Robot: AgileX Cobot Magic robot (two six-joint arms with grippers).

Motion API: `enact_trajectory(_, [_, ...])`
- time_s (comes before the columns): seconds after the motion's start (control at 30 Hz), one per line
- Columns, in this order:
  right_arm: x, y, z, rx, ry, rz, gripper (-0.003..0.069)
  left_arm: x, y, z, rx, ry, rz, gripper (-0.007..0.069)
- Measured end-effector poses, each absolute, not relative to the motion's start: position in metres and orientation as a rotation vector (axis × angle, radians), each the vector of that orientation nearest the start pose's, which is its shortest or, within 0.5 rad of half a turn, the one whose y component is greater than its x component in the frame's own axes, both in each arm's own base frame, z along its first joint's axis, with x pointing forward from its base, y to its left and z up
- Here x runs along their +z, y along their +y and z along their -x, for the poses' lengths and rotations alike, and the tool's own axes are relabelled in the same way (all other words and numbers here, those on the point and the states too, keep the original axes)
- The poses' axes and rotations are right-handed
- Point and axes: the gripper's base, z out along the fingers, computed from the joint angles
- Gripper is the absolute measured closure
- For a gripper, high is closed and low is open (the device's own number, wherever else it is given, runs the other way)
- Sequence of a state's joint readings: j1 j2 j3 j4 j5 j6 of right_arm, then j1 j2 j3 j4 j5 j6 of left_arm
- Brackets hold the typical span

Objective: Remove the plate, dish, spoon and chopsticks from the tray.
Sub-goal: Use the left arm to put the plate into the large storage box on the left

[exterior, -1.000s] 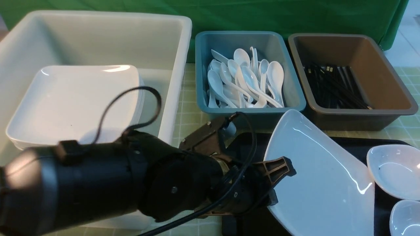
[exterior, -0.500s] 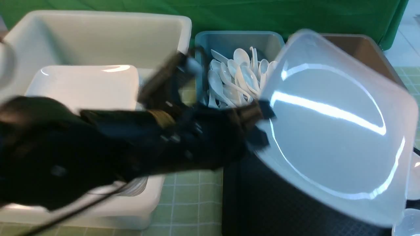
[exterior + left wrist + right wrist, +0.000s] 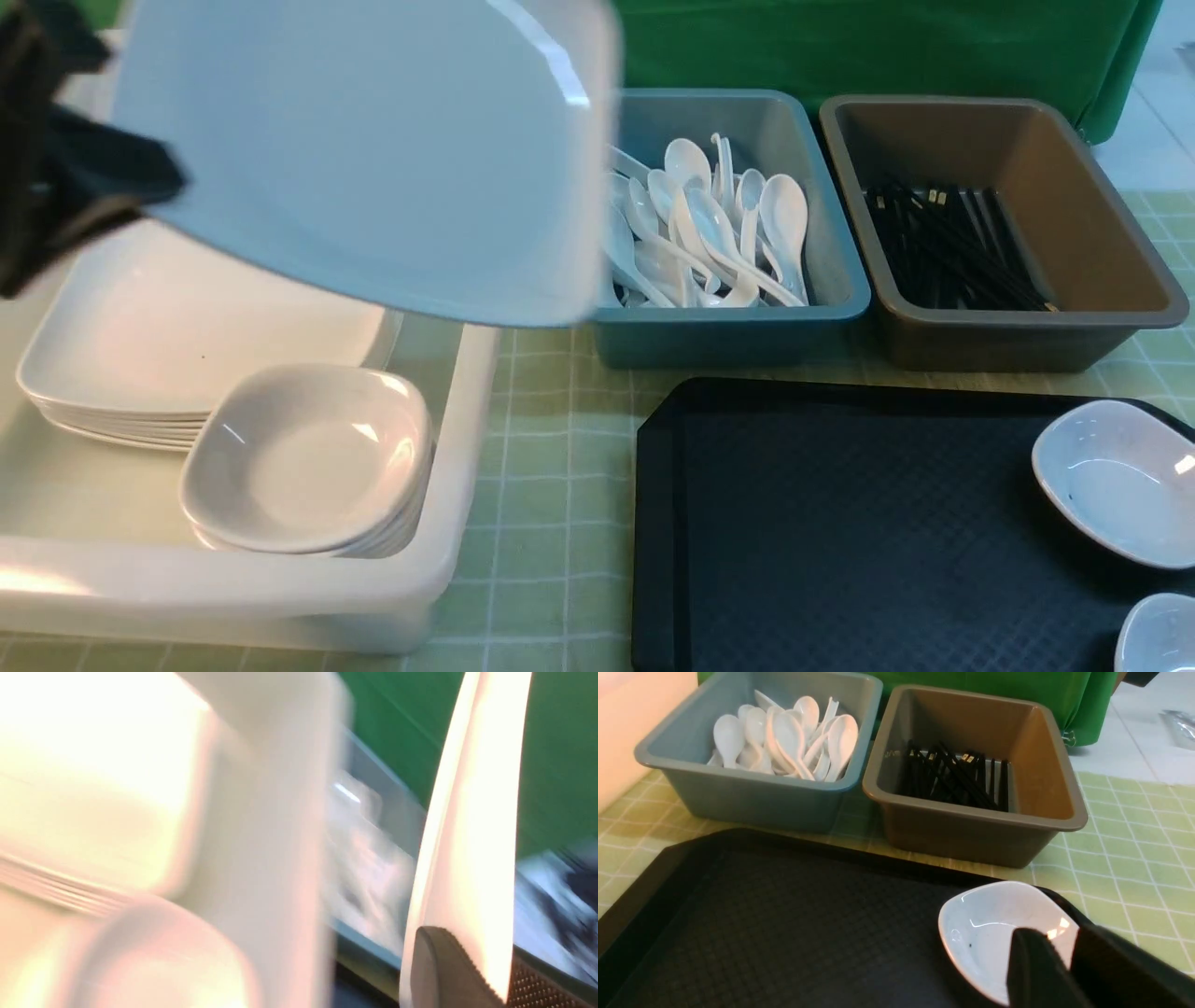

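Note:
My left gripper [image 3: 140, 196] is shut on the rim of the large white plate [image 3: 373, 149] and holds it tilted in the air over the white bin at the back left. In the left wrist view the plate [image 3: 472, 835] shows edge-on between the pads. The black tray [image 3: 840, 523] carries a small white dish [image 3: 1111, 485] at its right end. My right gripper [image 3: 1064, 947] hovers part open, not holding that dish [image 3: 985, 933]. A second dish [image 3: 1158, 635] sits at the tray's near right corner. No spoon or chopsticks show on the tray.
The white bin [image 3: 467, 392] holds a stack of plates [image 3: 187, 327] and a stack of dishes [image 3: 308, 457]. Behind the tray stand a blue bin [image 3: 747, 327] of white spoons and a brown bin [image 3: 1027, 336] of black chopsticks. A green checked cloth covers the table.
The left arm has lifted the plate off the tray and swung it up and left, over the white bin. The left part of the tray now lies bare.

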State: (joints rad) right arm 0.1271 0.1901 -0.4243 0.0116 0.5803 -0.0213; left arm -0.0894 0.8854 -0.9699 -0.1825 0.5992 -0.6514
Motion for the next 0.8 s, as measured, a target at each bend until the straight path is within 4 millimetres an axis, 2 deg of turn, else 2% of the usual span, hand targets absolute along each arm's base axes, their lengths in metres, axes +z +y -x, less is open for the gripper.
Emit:
enact_trajectory(0.13, [0.291, 0.007, -0.048, 0.087, 1.826, 0.131, 0.0532, 0.386, 0.006, -0.186, -0.598, 1.955, 0.747, 0.0606])
enact_trajectory(0.2, [0.291, 0.007, -0.048, 0.087, 1.827, 0.131, 0.0532, 0.378, 0.025, -0.196, -0.621, 1.962, 0.801, 0.0606])
enact_trajectory(0.27, [0.291, 0.007, -0.048, 0.087, 1.828, 0.132, 0.0532, 0.374, 0.034, -0.201, -0.632, 1.967, 0.827, 0.0606])
enact_trajectory(0.3, [0.290, 0.007, -0.049, 0.087, 1.829, 0.132, 0.0531, 0.363, 0.056, -0.209, -0.646, 1.978, 0.894, 0.0606])
enact_trajectory(0.4, [0.289, 0.007, -0.049, 0.087, 1.833, 0.132, 0.0528, 0.351, 0.075, -0.218, -0.685, 1.991, 0.927, 0.0606])
enact_trajectory(0.43, [0.288, 0.007, -0.049, 0.087, 1.836, 0.132, 0.0526, 0.341, 0.090, -0.225, -0.700, 1.993, 0.959, 0.0606])
enact_trajectory(0.57, [0.288, 0.007, -0.049, 0.087, 1.837, 0.132, 0.0522, 0.321, 0.112, -0.239, -0.723, 2.008, 0.968, 0.0606])
enact_trajectory(0.67, [0.288, 0.007, -0.049, 0.087, 1.837, 0.132, 0.0521, 0.306, 0.119, -0.247, -0.729, 2.055, 0.969, 0.0606])
enact_trajectory(0.73, [0.288, 0.007, -0.049, 0.087, 1.837, 0.132, 0.0518, 0.287, 0.126, -0.257, -0.735, 2.116, 0.971, 0.0606])
enact_trajectory(0.8, [0.288, 0.007, -0.049, 0.087, 1.837, 0.132, 0.0517, 0.276, 0.131, -0.262, -0.730, 2.147, 0.961, 0.0606])
